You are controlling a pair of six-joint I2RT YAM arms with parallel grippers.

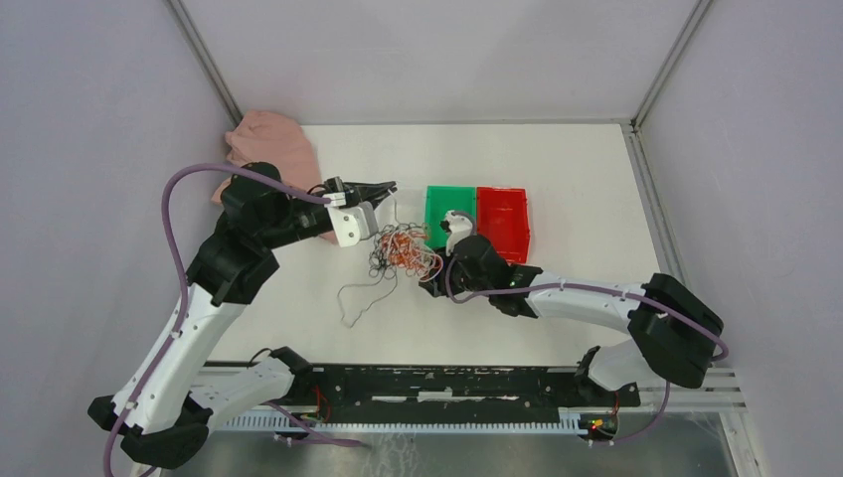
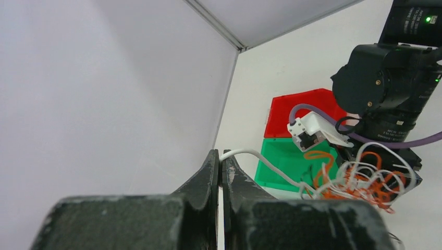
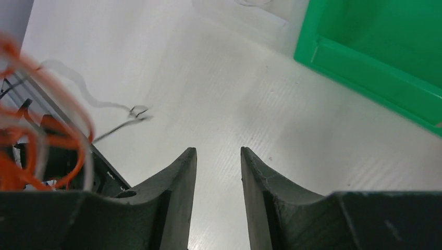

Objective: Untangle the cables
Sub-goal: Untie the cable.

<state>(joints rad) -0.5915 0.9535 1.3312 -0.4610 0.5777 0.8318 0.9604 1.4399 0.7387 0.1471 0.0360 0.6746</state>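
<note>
Top external view: one loose tangle of cables (image 1: 403, 253), orange, black and whitish, hangs above the white table (image 1: 577, 179) between two grippers, just beside one green bin (image 1: 447, 204) and one red bin (image 1: 502, 221). One black strand (image 1: 343, 298) trails toward the near edge. The left gripper (image 2: 221, 159) has its fingers pressed together, pinching one white strand (image 2: 260, 159) that runs back to the tangle. The right gripper (image 3: 219, 156) fingers stand apart around nothing. Beside them, orange loops blur, cut off at that view's left edge. One pink cloth (image 1: 268, 144) sits far left.
</note>
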